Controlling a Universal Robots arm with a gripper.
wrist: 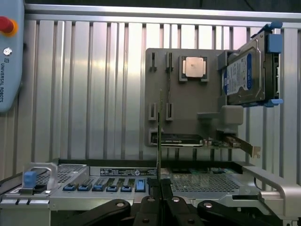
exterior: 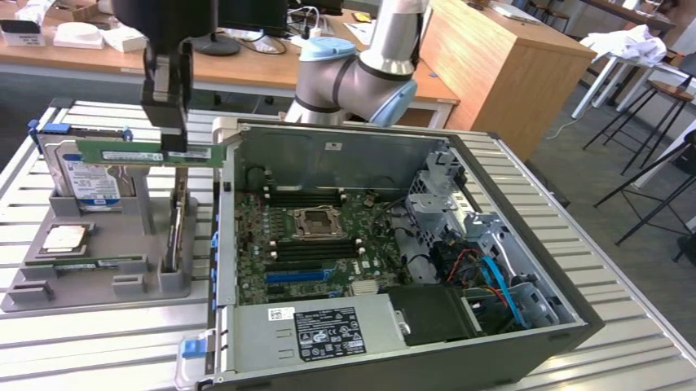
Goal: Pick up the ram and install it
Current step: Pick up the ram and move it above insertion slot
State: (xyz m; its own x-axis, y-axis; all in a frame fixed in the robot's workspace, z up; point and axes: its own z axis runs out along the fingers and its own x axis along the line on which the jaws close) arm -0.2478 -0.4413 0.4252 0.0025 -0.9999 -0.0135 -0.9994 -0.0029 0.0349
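The ram [exterior: 120, 151], a long thin green stick, hangs level in the air above the grey holder tray [exterior: 44, 293] at the exterior view's left. My gripper [exterior: 174, 151] is shut on it near its right end, beside the open computer case [exterior: 566, 326]. In the wrist view the ram [wrist: 160, 141] shows edge-on as a thin line running out from between my closed fingers [wrist: 149, 207]. The motherboard [exterior: 326, 244] with its dark memory slots [exterior: 313, 249] lies inside the case, to the right of the held stick.
On the holder tray stand a hard drive in a blue caddy [exterior: 93, 179], a silver processor chip [exterior: 65, 237] and another flat stick [exterior: 87, 265]. A power supply [exterior: 315, 330] and drive cage [exterior: 478, 236] fill the case. A teach pendant [wrist: 9, 56] lies on the slatted table.
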